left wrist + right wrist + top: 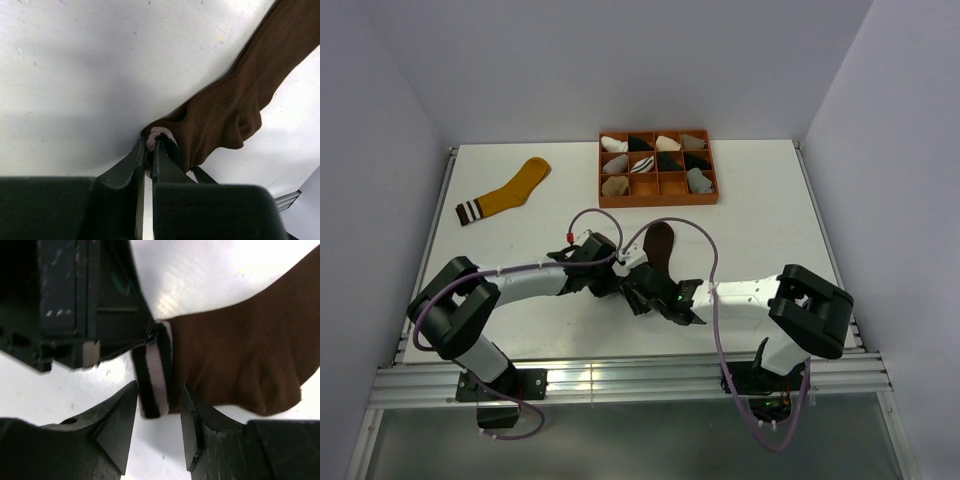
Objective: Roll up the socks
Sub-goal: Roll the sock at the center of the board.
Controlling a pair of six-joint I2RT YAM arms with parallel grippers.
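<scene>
1. clamped nearly closed with left gripper [150, 145] on striped cuff [159, 134] of dark brown sock [240, 95].
2. straddling striped cuff with right gripper [157, 390], jaws apart, cuff between tips.
3. trailing away beyond both grippers, flat on table [760, 200]: rest of dark brown sock.
4. well off ahead-left of left gripper: mustard sock [515, 190]; ahead of both: tray [658, 203] of sock bundles.

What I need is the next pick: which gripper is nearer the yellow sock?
Left, narrowly. The left gripper, shut on the cuff of the brown sock, lies toward the robot and right of the yellow sock; the right gripper, open around that cuff, lies farther right.
</scene>
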